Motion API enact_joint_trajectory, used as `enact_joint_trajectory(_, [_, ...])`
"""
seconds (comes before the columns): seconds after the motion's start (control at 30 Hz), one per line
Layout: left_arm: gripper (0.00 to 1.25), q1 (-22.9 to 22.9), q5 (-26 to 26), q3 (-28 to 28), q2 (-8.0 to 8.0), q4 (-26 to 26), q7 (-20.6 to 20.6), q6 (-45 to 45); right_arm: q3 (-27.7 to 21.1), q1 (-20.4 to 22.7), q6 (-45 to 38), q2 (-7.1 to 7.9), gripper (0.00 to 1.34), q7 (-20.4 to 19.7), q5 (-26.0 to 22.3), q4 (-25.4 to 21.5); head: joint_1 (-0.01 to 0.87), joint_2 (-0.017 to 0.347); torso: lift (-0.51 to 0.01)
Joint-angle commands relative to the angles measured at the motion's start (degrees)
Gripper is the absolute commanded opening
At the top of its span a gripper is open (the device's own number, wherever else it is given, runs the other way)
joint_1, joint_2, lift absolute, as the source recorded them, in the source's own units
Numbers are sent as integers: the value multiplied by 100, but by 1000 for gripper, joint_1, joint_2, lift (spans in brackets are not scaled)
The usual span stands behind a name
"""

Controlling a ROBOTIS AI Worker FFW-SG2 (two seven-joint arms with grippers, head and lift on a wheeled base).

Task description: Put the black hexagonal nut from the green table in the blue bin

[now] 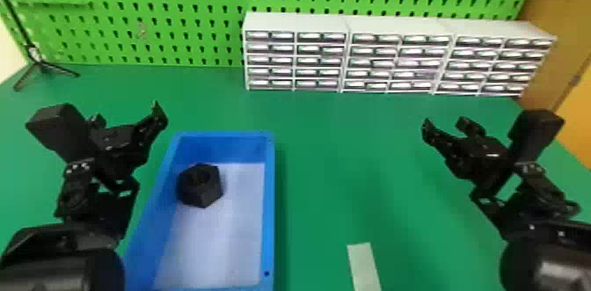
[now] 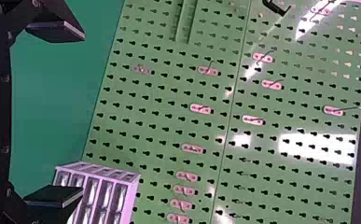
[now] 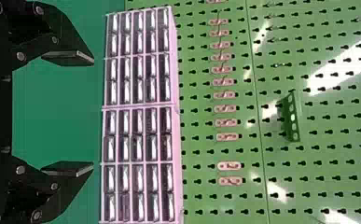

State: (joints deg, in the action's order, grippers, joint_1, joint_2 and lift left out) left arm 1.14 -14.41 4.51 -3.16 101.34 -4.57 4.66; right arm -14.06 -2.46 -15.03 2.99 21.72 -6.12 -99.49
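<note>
The black hexagonal nut [image 1: 200, 189] is in the blue bin [image 1: 269, 206], toward the far end and near its left wall. It is a chunky, dark piece with a matte look, with flat sides, clear corners and a round hole in its top face. It lies on the whitish floor of the bin, with this hole facing up. One of its lower corners points to the near end of the bin. The axis through the hole seems to stand about upright, but the dark surface makes a small tilt hard to judge.

The left gripper [image 1: 128, 114] is just beside the bin, on its left, with its two fingers [image 2: 54, 30] spread wide and nothing between them. The right gripper [image 1: 446, 123] is well apart from the bin, above the right part of the green table [image 1: 334, 171], and its fingers also stand wide apart, holding nothing.
</note>
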Motion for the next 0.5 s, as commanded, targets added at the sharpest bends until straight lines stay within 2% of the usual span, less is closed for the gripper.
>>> enact_joint_trajectory(0.0, [1123,0,0,6,0,0,0,0,0,0,0,0,868,8,-4,0,692,8,-97])
enact_joint_trajectory(0.47, [1123,9,0,6,0,0,0,0,0,9,0,0,868,-1,-4,0,692,8,-97])
